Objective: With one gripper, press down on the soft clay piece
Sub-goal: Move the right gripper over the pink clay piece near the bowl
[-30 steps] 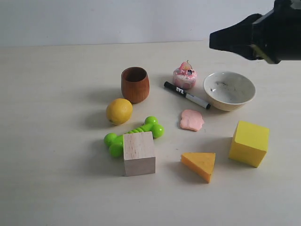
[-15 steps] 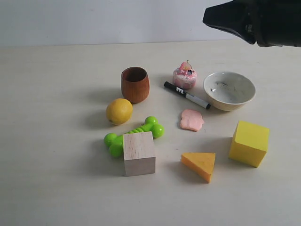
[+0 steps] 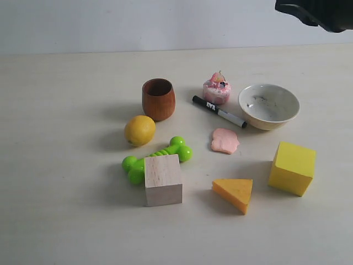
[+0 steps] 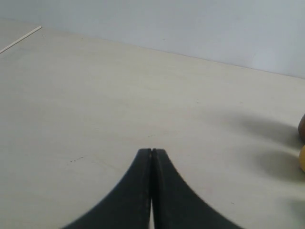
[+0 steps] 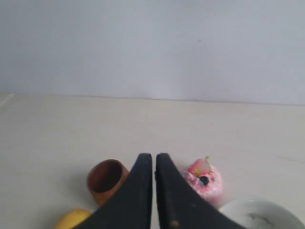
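Observation:
The soft clay piece (image 3: 225, 141) lies flat on the table, a small salmon-pink blob between the black marker (image 3: 219, 111) and the orange wedge (image 3: 234, 193). Only a black part of my right arm (image 3: 317, 11) shows at the exterior view's top right corner, high above and behind the clay. The right gripper (image 5: 154, 156) is shut with nothing in it; its fingers hide the clay in the right wrist view. My left gripper (image 4: 151, 151) is shut over bare table, and the exterior view does not show it.
Around the clay stand a pink cupcake toy (image 3: 217, 89), white bowl (image 3: 268, 106), brown cup (image 3: 158, 99), lemon (image 3: 139, 130), green bone toy (image 3: 156, 159), wooden cube (image 3: 163, 179) and yellow cube (image 3: 292, 168).
My right arm has risen and pulled back toward the upper right, so that it has nearly left the exterior view. The objects on the table have not moved.

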